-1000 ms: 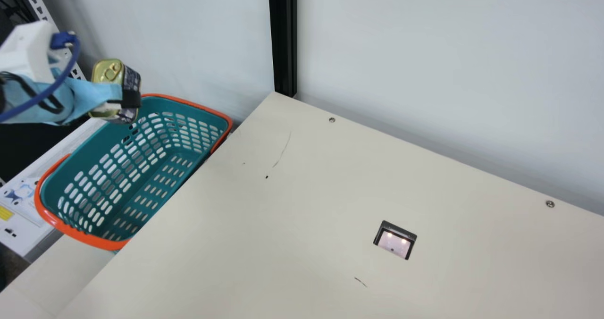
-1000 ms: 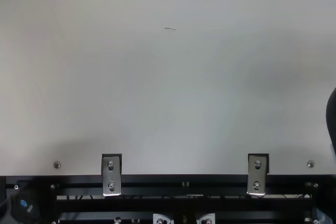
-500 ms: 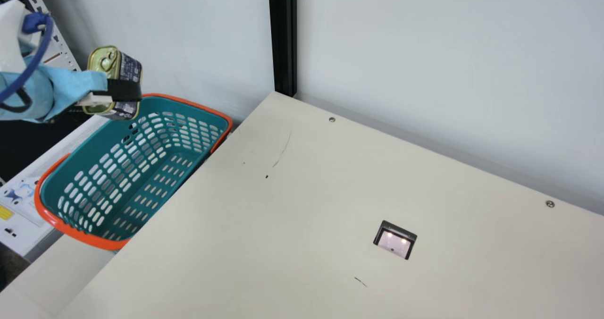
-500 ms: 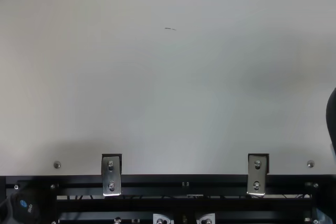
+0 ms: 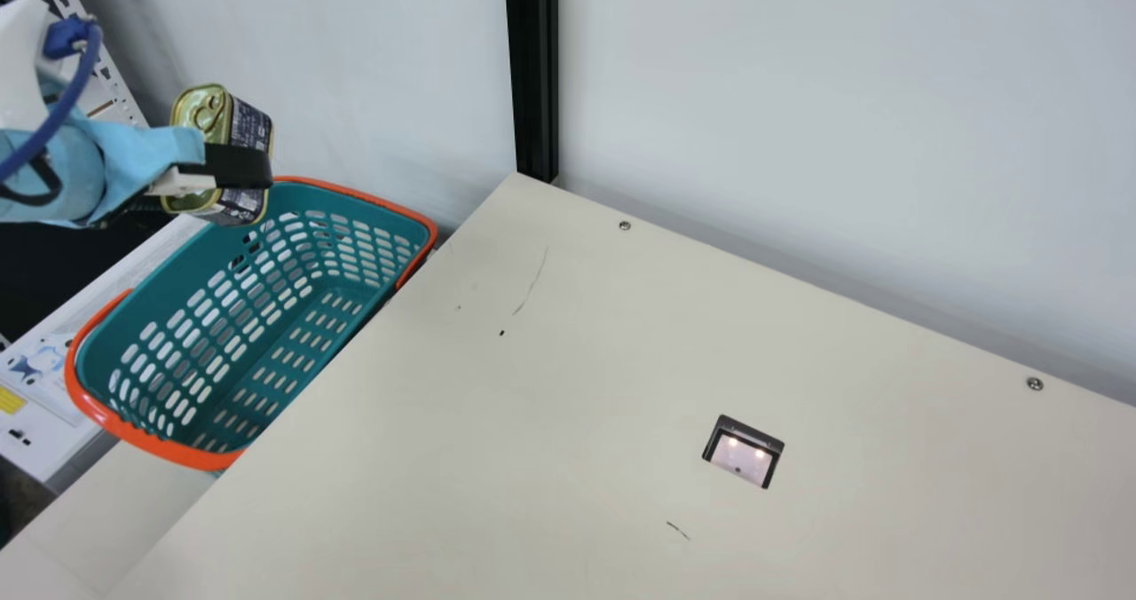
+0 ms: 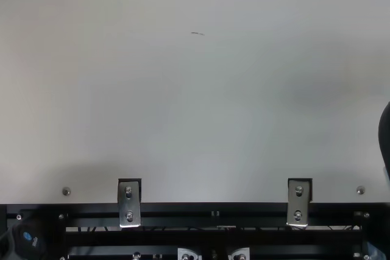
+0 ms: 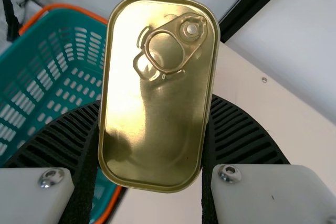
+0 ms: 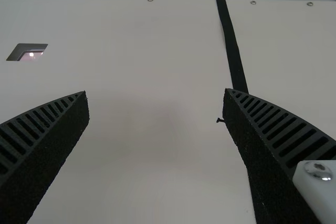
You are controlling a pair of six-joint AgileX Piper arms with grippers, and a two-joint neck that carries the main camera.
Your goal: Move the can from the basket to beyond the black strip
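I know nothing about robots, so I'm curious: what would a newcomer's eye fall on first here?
Probably the gold-lidded metal can with dark printed sides, gripped in the robot's black-fingered left hand at the main view's upper left. Next, the teal plastic basket with an orange rim, beside the cream table. The right wrist view adds a long black strip on the tabletop.

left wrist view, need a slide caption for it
Gold-lidded can held in the left gripper, with the teal basket and cream table beyond.
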